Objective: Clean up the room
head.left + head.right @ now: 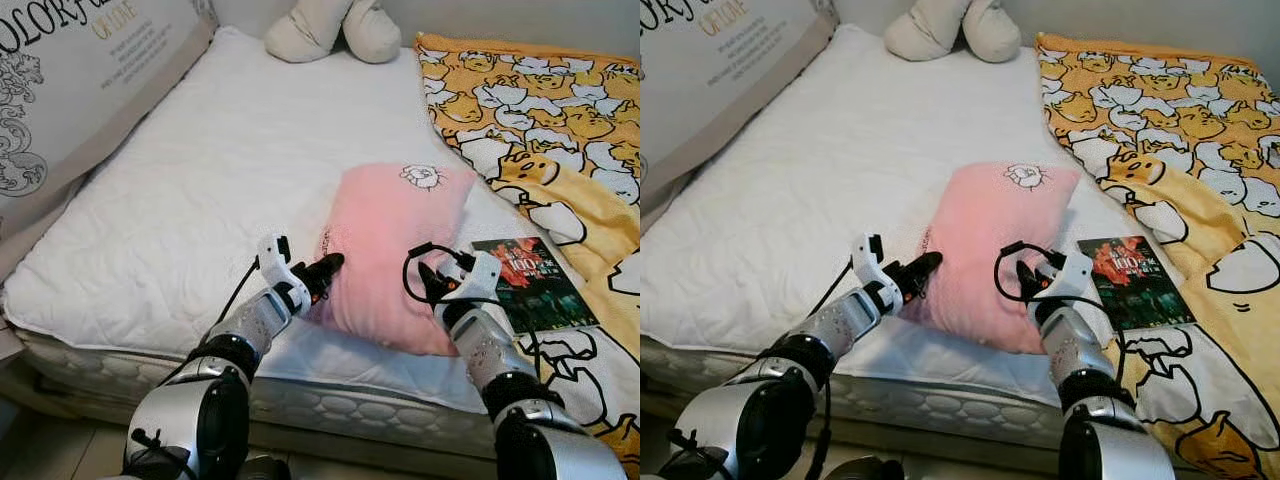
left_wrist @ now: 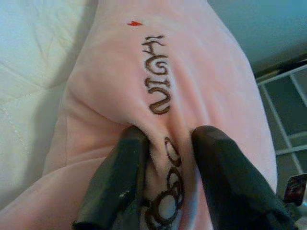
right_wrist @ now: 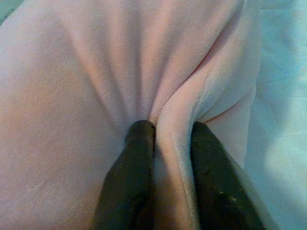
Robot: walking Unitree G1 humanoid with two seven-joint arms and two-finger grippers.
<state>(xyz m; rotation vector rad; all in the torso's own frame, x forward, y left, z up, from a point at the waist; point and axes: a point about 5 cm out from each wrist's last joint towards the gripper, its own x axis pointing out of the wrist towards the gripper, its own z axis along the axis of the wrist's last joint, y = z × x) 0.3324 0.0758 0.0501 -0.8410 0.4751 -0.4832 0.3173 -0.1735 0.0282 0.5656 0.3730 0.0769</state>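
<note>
Two pinches set: my left pincer [image 1: 328, 268] and right pincer [image 1: 428, 277] each nipping fold of pink pillow [image 1: 392, 250] near bed [image 1: 200, 190] edge. Lift evenly, keep level; thin folds may slip.

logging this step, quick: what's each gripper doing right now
Left gripper: shut on a fold of the pink pillow.
Right gripper: shut on the pink pillow's other side.

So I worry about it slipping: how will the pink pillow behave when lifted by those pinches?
The pink pillow probably sags: its fleece bunches into folds between the left gripper and the right gripper. It looks plump, likely light. Pinched cover fabric may stretch before the bulk follows.
</note>
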